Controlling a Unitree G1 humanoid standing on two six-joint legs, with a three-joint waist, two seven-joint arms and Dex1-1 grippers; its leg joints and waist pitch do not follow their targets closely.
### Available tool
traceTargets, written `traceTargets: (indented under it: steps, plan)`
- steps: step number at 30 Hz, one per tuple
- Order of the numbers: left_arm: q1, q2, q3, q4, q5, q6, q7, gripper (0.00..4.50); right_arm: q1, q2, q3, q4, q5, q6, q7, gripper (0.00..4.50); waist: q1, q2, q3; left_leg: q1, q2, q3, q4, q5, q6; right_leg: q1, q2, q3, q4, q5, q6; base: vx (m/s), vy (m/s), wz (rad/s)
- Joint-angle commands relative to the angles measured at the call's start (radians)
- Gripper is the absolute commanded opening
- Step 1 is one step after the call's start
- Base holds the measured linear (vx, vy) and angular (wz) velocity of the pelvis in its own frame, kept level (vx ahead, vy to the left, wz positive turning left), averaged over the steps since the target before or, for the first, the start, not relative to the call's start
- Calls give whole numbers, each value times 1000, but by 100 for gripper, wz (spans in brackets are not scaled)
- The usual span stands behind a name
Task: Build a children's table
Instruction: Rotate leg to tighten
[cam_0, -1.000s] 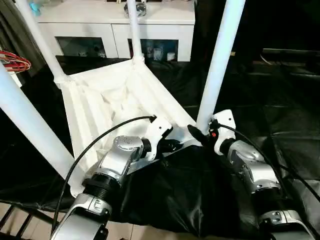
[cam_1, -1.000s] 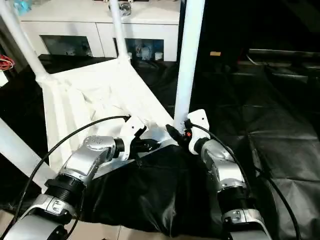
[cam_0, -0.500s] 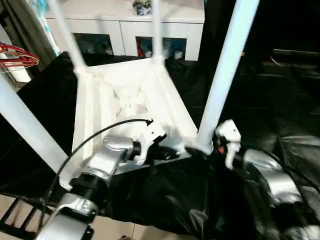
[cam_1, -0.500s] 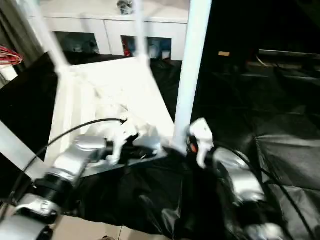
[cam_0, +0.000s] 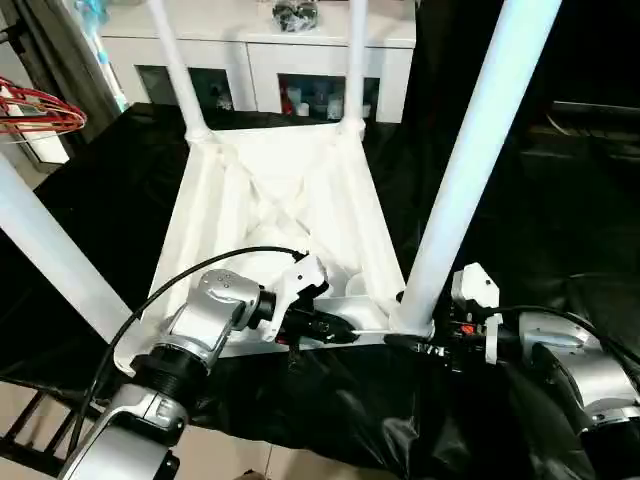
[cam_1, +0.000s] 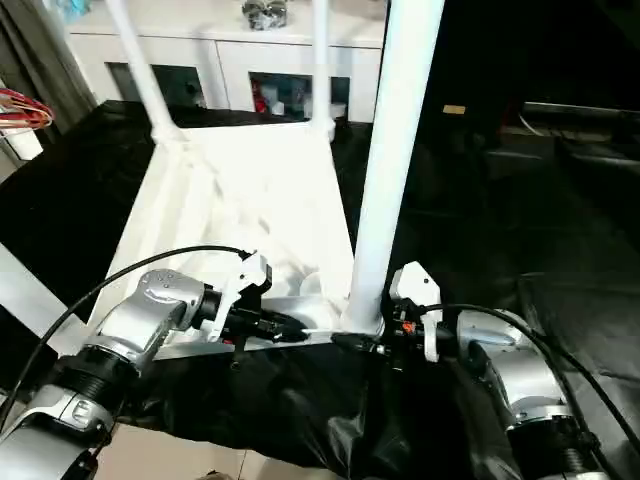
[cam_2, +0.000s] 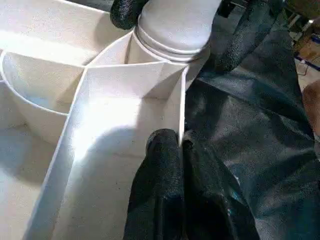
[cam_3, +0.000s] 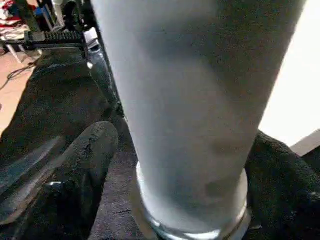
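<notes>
Plastic throughout, smooth and white: the children's table (cam_0: 285, 215) lies upside down on crinkled black sheeting (cam_0: 560, 200), its ribbed, X-braced underside facing up and 4 tapered tube legs rising from round corner sockets. The left gripper (cam_0: 335, 327) has its rough black fingers (cam_2: 162, 165) pressed together against a thin rib at the near edge. The right gripper (cam_3: 180, 165) has its fingers spread either side of the near right leg (cam_0: 470, 160) at its socket.
</notes>
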Motion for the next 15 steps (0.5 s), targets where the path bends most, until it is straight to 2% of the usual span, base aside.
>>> traceTargets:
  steps: [1, 3, 6, 8, 10, 11, 15]
  plan:
    - [-51, -29, 22, -44, -86, -29, -14, 0, 16, 23, 98, -10, 1, 21, 61, 355, -4, -17, -55, 13, 21, -7, -65, -195, 77, 45, -35, 20, -57, -190, -249, 0, 0, 0]
    - [-44, -26, 22, -49, -86, -27, -20, 0, 18, 26, 95, -13, -1, 19, 51, 336, -3, -12, -56, 12, 20, -6, -63, -183, 81, 46, -34, 19, -54, -157, -257, 0, 0, 0]
    - [-38, -27, 22, -53, -84, -25, -20, 0, 23, 31, 87, -18, 3, 21, 40, 325, -2, -14, -56, 12, 21, -6, -63, -185, 81, 46, -34, 19, -54, -160, -259, 0, 0, 0]
    - [-33, -32, 28, -54, -84, -19, -11, 0, 31, 34, 84, -29, 8, 29, 42, 299, -1, -21, -55, 12, 21, -5, -64, -188, 83, 46, -34, 19, -55, -176, -255, 0, 0, 0]
    - [-32, -36, 32, -54, -83, -15, 2, 0, 36, 36, 86, -29, 7, 26, 44, 289, 1, -18, -55, 13, 22, -6, -65, -193, 79, 45, -35, 20, -56, -194, -250, 0, 0, 0]
    - [-32, -36, 32, -54, -83, -15, 2, 0, 36, 36, 86, -29, 7, 26, 44, 271, 3, -21, -55, 12, 22, -7, -65, -192, 79, 46, -36, 20, -56, -199, -248, 0, 0, 0]
    - [-13, -51, 48, -78, -71, 10, 72, 0, 22, 75, 76, 21, -16, 15, -25, 263, 2, -22, -54, 10, 22, -7, -65, -188, 78, 45, -38, 20, -56, -202, -245, 0, 0, 0]
